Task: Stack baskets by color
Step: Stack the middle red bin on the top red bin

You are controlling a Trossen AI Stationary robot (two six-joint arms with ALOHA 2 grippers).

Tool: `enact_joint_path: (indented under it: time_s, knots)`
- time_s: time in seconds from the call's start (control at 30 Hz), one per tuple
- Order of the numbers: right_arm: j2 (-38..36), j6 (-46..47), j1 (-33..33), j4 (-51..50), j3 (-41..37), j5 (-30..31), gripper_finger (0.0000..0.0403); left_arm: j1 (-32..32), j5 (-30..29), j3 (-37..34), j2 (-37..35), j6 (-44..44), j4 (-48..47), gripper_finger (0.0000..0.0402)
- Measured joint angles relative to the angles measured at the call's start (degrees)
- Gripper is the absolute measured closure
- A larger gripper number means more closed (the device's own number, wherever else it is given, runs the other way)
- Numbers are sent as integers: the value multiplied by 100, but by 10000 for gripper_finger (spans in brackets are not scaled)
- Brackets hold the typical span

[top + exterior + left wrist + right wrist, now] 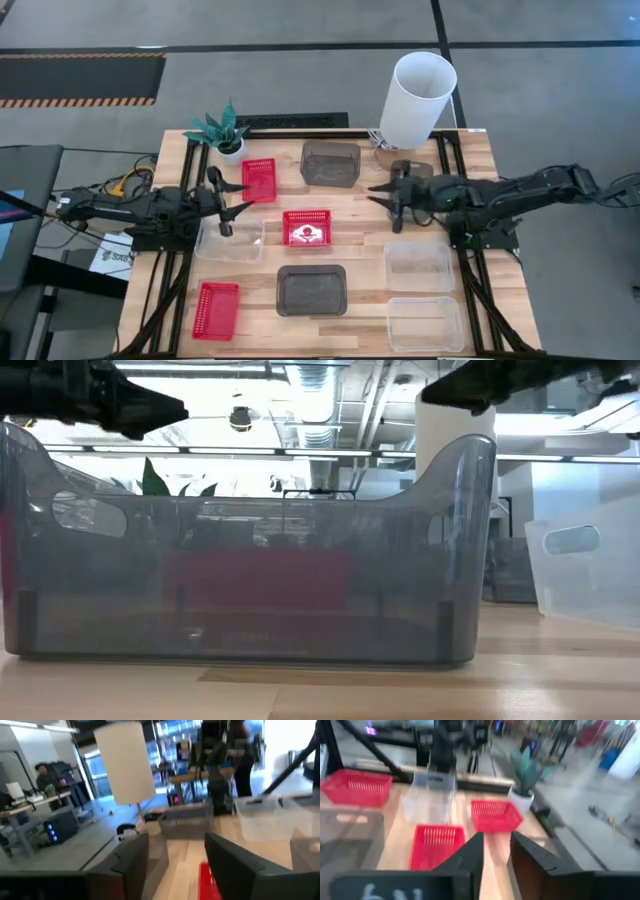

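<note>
Three red mesh baskets lie apart on the table: far left (258, 179), centre (307, 228) and near left (217, 309). Dark grey baskets stand at the far middle (330, 162) and near middle (311, 289); another (408, 168) shows partly under my right arm. Clear baskets sit at left (230, 241), right (420, 265) and near right (425, 322). My left gripper (243, 198) hangs open above the left clear basket, pointing right. My right gripper (372, 196) hangs open over bare wood, pointing left. In both wrist views nothing lies between the fingers (175, 865) (496, 852).
A tall white cylinder (415, 100) stands at the far right and a small potted plant (225, 133) at the far left. In the low view the near dark grey basket (240, 580) fills most of the picture. People and desks show in the room beyond the table.
</note>
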Motion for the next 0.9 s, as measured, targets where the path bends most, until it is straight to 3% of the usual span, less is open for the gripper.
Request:
enact_joint_path:
  time_s: [0.2, 0.4, 0.53, 0.77, 0.9]
  knots:
    - [584, 742, 241, -1791, 1126, 309, 212, 0, -75, 1014, 738, -188, -1108, 161]
    - [757, 1988, 585, -3667, 1939, 296, 165, 33, -264, 2104, 1440, -686, -2464, 150]
    - [673, 2732, 947, -4438, 2009, 300, 163, 262, -200, 2580, 2061, -729, -3222, 149]
    - [670, 3219, 1606, -4741, 2015, 333, 178, 844, 1184, 2976, 3415, -98, -3355, 149]
    - [728, 3217, 1881, -4734, 2015, 674, 185, 1123, 1342, 3298, 4133, 111, -3456, 149]
